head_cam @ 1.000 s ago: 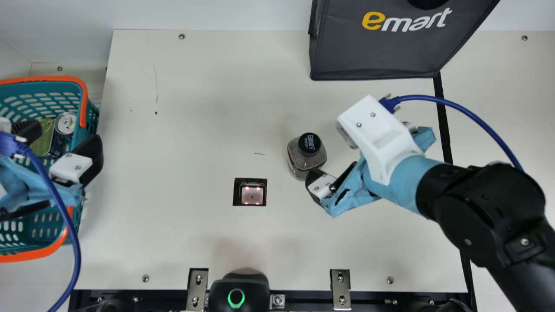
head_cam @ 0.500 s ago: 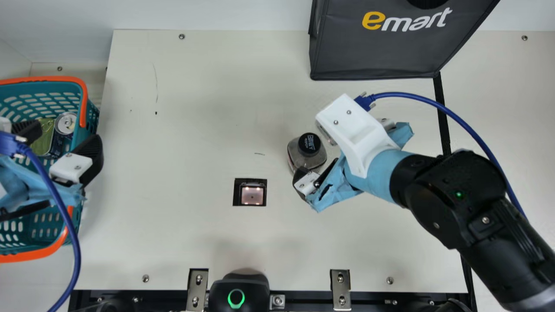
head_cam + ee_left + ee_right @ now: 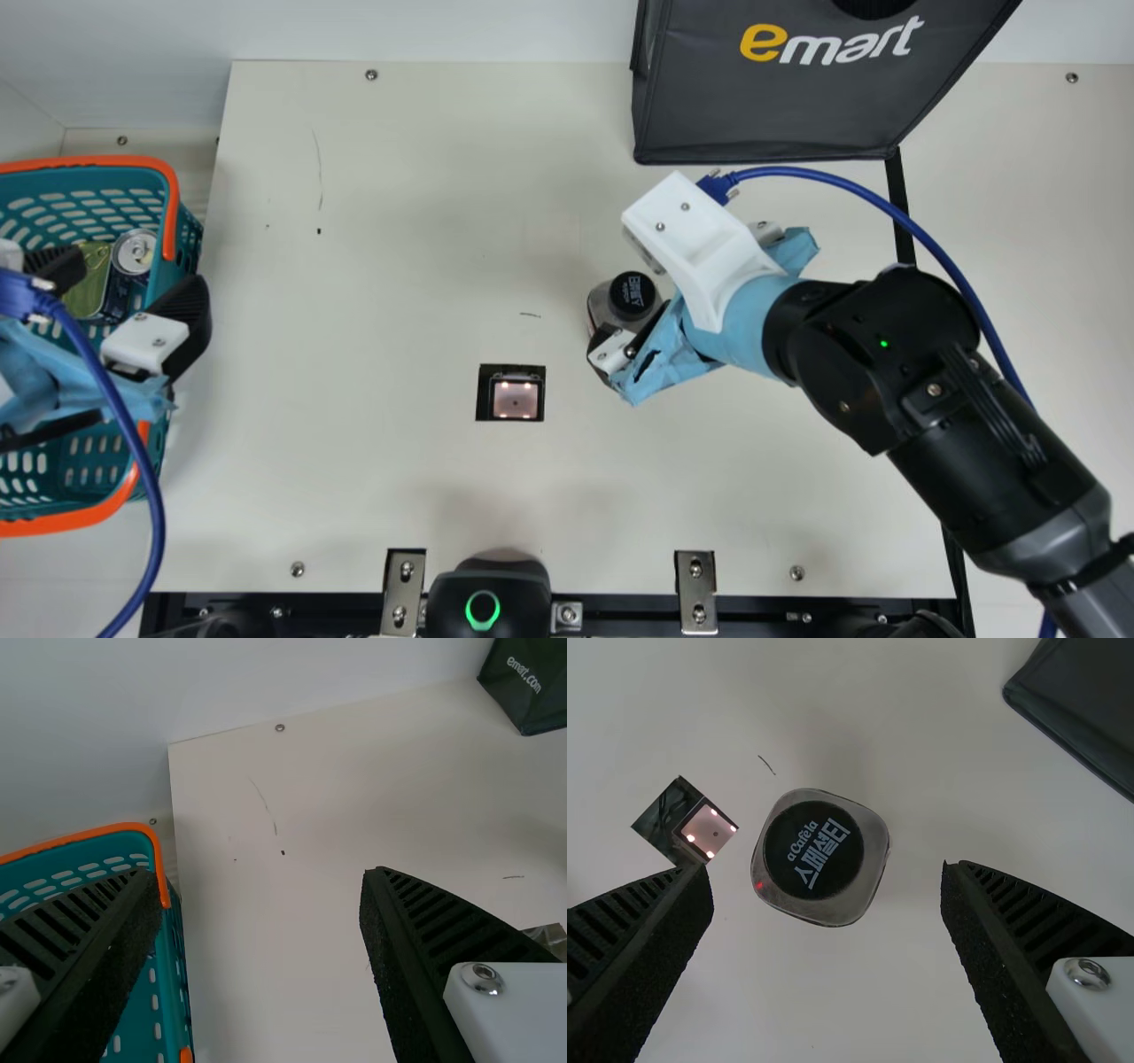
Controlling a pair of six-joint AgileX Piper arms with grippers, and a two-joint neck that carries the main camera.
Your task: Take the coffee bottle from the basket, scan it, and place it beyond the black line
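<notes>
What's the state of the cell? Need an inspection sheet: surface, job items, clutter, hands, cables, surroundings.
Surface: table has thin dark marks.
Job items: bottle upright, lid on, short of the black line; scanner lit; basket at left.
Clutter: can and green item, both in basket.
Left hand: open, over basket's side.
Right hand: open, at bottle.
Cables: blue cable arcs over black line.
Surroundings: dark bag, pale wall.

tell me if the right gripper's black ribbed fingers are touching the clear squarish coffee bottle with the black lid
Apart. The right wrist view shows cream table between the bottle and the open fingers on each side.
</notes>
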